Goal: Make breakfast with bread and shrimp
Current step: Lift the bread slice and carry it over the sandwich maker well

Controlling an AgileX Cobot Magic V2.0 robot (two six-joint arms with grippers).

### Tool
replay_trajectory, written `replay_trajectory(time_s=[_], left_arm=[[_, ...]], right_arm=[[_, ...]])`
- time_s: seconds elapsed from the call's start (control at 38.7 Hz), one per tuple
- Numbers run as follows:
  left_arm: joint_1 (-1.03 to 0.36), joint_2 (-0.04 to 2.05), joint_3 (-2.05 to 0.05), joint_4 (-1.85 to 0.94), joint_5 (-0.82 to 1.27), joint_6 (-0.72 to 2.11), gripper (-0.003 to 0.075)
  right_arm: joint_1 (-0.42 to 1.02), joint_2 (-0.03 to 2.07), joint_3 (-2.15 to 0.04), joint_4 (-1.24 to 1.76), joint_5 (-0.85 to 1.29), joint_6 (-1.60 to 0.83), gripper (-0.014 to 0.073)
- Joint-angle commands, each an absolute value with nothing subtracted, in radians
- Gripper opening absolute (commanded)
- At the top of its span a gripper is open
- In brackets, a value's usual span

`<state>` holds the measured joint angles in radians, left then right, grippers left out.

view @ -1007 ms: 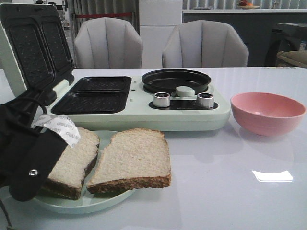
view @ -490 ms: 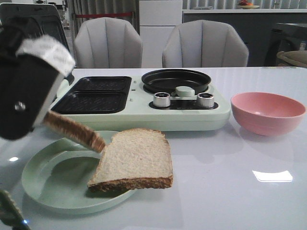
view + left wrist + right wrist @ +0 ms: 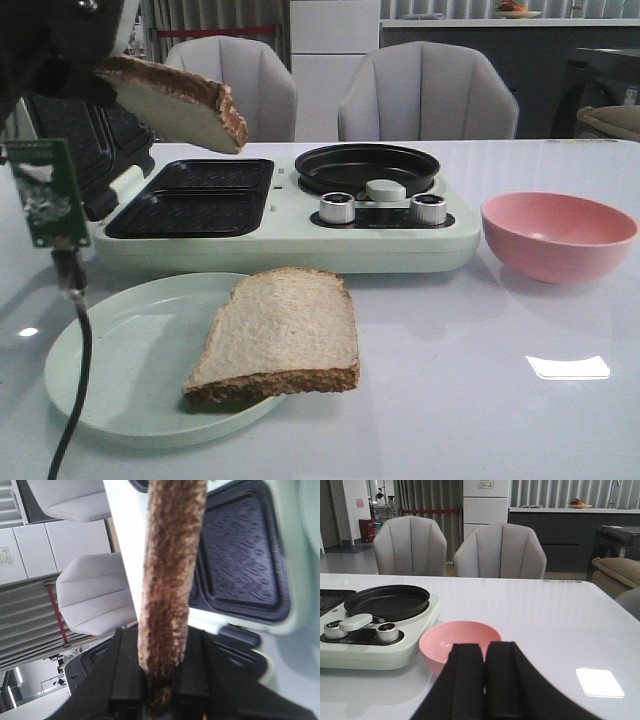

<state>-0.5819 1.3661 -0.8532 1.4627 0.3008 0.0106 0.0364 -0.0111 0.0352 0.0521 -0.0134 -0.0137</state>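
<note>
— Front view first: can we read any writing or brand?

— We find none legible. The green circuit board [image 3: 43,192] hanging at nine o'clock has white patches, but no letters we can make out. In the right wrist view a sign on the white cabinet [image 3: 485,502] at twelve o'clock is too small to read.

— What has changed since half a second ago?

— We see the left claw [image 3: 161,692] has gone up to the eleven o'clock corner of the front view, taking the held bread slice [image 3: 178,101] with it. Half a second ago that slice hung low, its end just over the plate [image 3: 120,350]; now it is in the air above the sandwich maker [image 3: 290,215], over the two dark waffle trays [image 3: 192,198], tilted with its crust edge uppermost. A second ago both slices lay on the plate. The other bread slice [image 3: 277,333] lies where it lay, on the plate at six o'clock, its right part overhanging the rim.

— How do the claws stand?

— We see the left claw clamped on the crust end of the lifted slice in the left wrist view, a black finger [image 3: 125,672] pressing each face. The right claw [image 3: 484,680] has its fingers together with nothing between them, just short of the pink bowl [image 3: 455,645].

— And the bowl?

— We see it on the table [image 3: 480,380] at three o'clock, beside the round black pan [image 3: 366,168] and the two silver knobs [image 3: 338,208]. We cannot make out any shrimp in it.
</note>
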Motion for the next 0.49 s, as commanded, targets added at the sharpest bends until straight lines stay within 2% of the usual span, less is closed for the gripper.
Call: replay_trajectory(time_s=[0.0, 0.46], left_arm=[[-0.520, 1.406, -0.968, 1.503, 0.204, -0.012, 0.0119], [-0.361, 1.762, -1.350, 1.494, 0.057, -0.044, 0.0118]], right_arm=[[0.031, -0.030, 0.023, 0.041, -0.093, -0.015, 0.0141], [0.031, -0.030, 0.023, 0.041, -0.093, -0.015, 0.0141]])
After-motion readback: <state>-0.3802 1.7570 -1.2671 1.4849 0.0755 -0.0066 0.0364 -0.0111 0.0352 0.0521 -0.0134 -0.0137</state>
